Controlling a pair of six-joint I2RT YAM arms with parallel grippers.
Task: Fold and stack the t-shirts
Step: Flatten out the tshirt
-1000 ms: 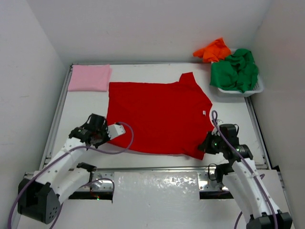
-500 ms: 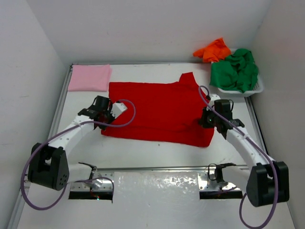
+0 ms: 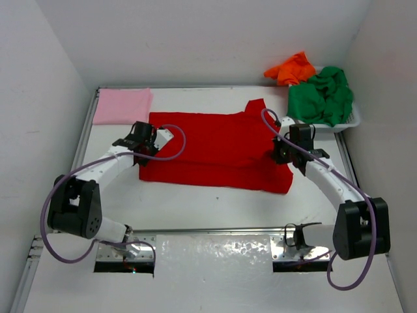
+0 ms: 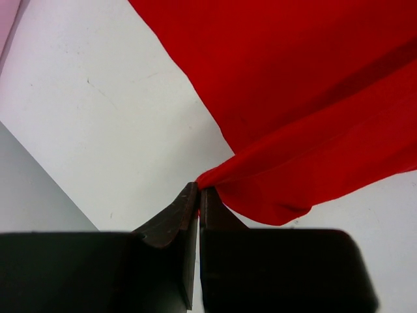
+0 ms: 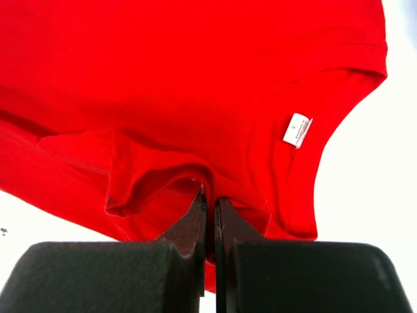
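The red t-shirt (image 3: 215,147) lies spread across the middle of the table, its near edge doubled back over itself. My left gripper (image 3: 144,145) is shut on the red cloth's left corner (image 4: 207,178). My right gripper (image 3: 281,151) is shut on a pinch of the red cloth (image 5: 215,186) near the collar with its white label (image 5: 298,130). A folded pink t-shirt (image 3: 122,105) rests at the back left. Green t-shirt (image 3: 322,96) and orange t-shirt (image 3: 290,68) are bunched in the basket.
A white mesh basket (image 3: 344,124) stands at the back right corner against the wall. White walls close in the table on the left, back and right. A metal rail (image 3: 215,229) runs along the near edge.
Both grippers have carried the red t-shirt's near edge away from me toward the back, folding it over the rest. The arms now reach farther out.
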